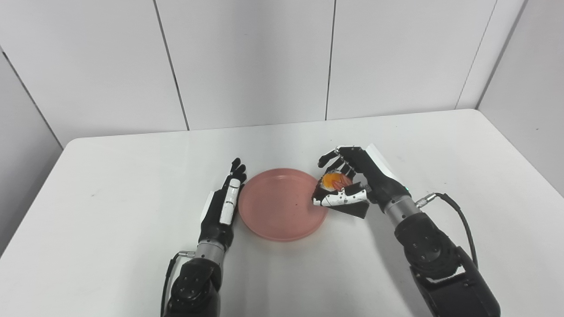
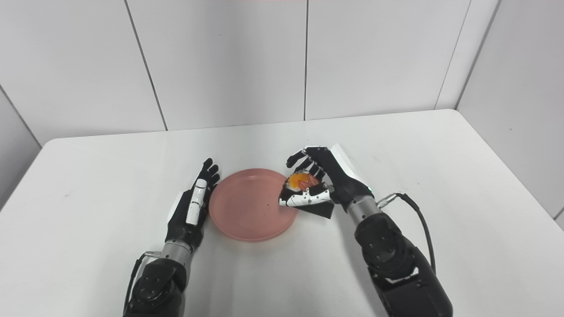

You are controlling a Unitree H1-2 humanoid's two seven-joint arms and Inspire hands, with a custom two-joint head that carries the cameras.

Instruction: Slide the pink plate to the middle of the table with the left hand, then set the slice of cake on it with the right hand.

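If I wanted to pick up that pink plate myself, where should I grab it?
Probably by the near rim of the plate, from the front: it lies flat and shallow, the left hand flanks its left edge, and the right hand holds cake over its right edge.

The round pink plastic plate (image 1: 282, 204) lies flat near the middle of the white table (image 1: 110, 189). It is shallow, with a low raised rim all the way around. Its inside is bare, with only a tiny dark speck on it. The small slice of cake (image 1: 333, 181) has an orange and red top and a dark side. It is at the right edge of the plate, up over the rim. The right hand (image 1: 352, 185) is closed around it, so only its top and part of its side show. I cannot tell if the cake touches the plate.
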